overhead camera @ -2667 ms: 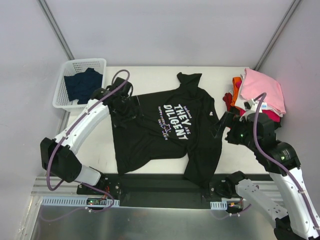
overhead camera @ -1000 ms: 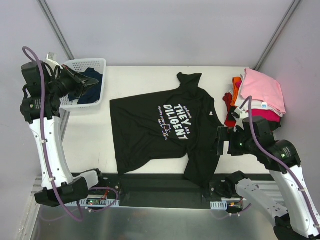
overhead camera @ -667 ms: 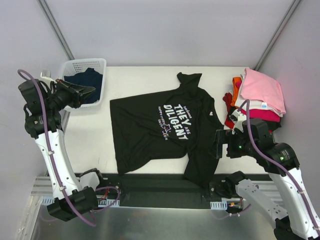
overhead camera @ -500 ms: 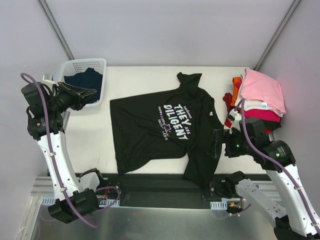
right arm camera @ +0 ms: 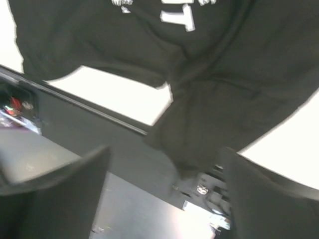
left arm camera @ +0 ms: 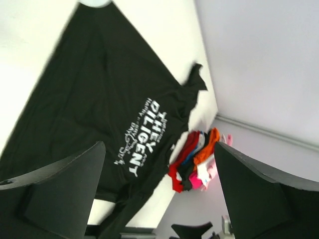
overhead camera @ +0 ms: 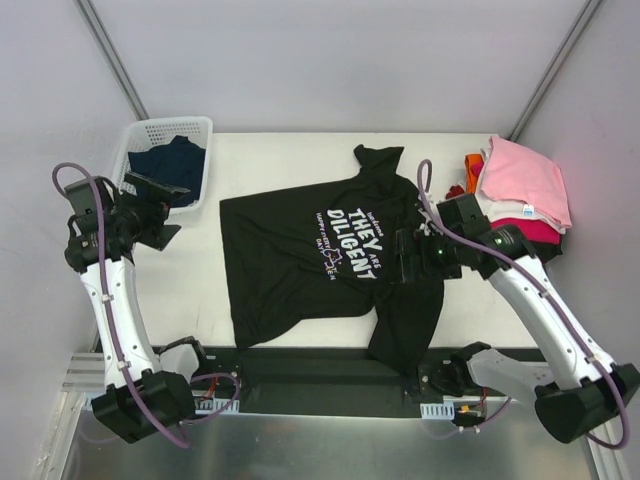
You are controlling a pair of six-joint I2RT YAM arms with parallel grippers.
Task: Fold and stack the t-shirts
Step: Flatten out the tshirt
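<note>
A black t-shirt (overhead camera: 320, 250) with white lettering lies spread, somewhat rumpled, on the table's middle, and its lower right sleeve hangs over the near edge. It also shows in the left wrist view as the black t-shirt (left arm camera: 109, 94) and close below in the right wrist view as the black t-shirt (right arm camera: 224, 94). My left gripper (overhead camera: 172, 210) hangs open in the air left of the shirt, holding nothing; its fingers (left arm camera: 55, 189) stand wide apart. My right gripper (overhead camera: 402, 258) hovers open over the shirt's right side, empty, with fingers (right arm camera: 269, 194) spread. Other t-shirts, pink on top, form a stack (overhead camera: 520, 190) at the right.
A white basket (overhead camera: 135, 150) at the back left holds a dark navy tee (overhead camera: 168, 165). The stack (left arm camera: 199, 159) of coloured tees shows beyond the black shirt. The black base rail (overhead camera: 300, 365) runs along the near table edge, and grey walls close in behind.
My left gripper has opened and risen beside the basket. My right arm has swung left from beside the stack to above the black shirt's right side.
</note>
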